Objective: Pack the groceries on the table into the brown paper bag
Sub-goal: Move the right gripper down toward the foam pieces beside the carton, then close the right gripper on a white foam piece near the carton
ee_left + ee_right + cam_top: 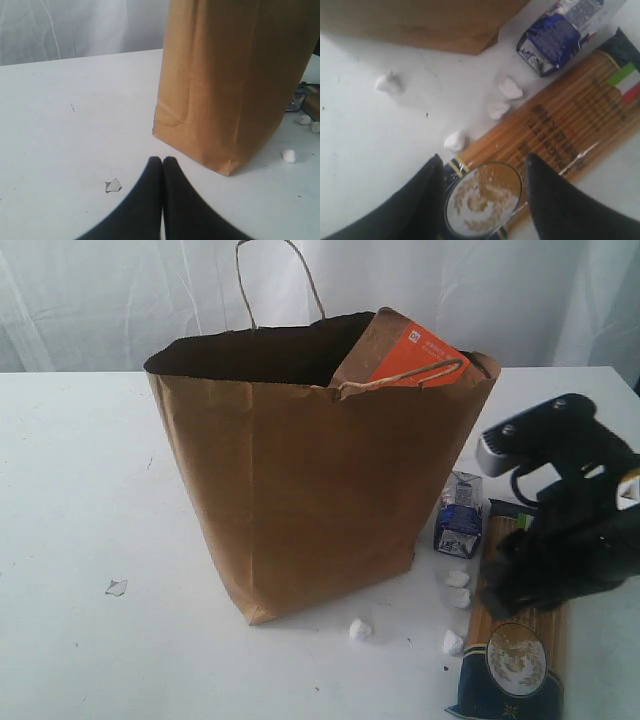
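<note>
The bag is kraft-brown, the pouch orange-labelled, the carton blue-white, the spaghetti pack golden.

Small white lumps, a torn scrap, curtain.

We only see the top corner of the brown pouch above the paper bag, and the right arm hides half the spaghetti pack.

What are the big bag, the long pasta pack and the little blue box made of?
Bag: matte brown paper, going by its creases and ragged rim. Pasta pack: seemingly clear glossy plastic film, since the strands show through. Little blue box: probably coated card; it looks dented and slightly shiny.
</note>
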### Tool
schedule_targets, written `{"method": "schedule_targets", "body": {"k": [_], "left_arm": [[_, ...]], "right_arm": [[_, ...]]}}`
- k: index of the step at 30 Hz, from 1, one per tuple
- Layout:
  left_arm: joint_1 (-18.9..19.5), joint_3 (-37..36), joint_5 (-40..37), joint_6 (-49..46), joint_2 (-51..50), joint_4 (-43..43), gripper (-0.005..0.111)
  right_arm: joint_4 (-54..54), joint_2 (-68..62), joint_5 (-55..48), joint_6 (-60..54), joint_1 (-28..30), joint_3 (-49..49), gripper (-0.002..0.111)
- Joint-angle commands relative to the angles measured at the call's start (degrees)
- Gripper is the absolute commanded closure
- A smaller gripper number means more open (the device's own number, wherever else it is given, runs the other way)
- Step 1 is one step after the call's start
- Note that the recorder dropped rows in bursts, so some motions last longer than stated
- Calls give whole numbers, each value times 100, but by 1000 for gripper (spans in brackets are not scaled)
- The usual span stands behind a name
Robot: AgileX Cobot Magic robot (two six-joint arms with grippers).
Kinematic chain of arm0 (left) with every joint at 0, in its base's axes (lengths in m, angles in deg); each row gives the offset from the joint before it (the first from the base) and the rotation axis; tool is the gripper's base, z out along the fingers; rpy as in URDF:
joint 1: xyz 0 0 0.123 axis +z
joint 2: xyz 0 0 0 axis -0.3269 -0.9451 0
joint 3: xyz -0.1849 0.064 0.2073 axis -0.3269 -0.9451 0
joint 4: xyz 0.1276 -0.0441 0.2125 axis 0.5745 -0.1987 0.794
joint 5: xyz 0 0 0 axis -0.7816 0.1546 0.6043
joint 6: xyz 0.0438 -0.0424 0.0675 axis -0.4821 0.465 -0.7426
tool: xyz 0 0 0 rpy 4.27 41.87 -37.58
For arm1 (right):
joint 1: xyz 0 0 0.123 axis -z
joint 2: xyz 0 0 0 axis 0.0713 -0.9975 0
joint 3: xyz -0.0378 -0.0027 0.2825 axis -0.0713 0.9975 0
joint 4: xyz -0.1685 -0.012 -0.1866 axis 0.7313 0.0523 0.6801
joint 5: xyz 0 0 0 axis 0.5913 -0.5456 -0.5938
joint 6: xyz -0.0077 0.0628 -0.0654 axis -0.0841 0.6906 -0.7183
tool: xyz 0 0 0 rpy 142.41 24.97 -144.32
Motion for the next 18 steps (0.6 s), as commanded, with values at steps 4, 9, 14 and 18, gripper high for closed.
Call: {"method": "schedule_targets", "body": {"k": [4, 9, 14, 18], "left_arm": [[0, -18, -23, -11, 31, -20, 107], [0, -18, -23, -11, 31, -20, 107], [0, -18, -23, -11, 31, -20, 107], [0, -18, -23, -11, 31, -20, 107]], "right_arm": [[-42, -1414, 765, 142, 21, -392, 54], [-30, -2054, 1101, 433, 21, -459, 55], [-30, -2384, 1434, 433, 21, -459, 58], [-30, -2529, 1782, 442, 21, -459, 58]]}}
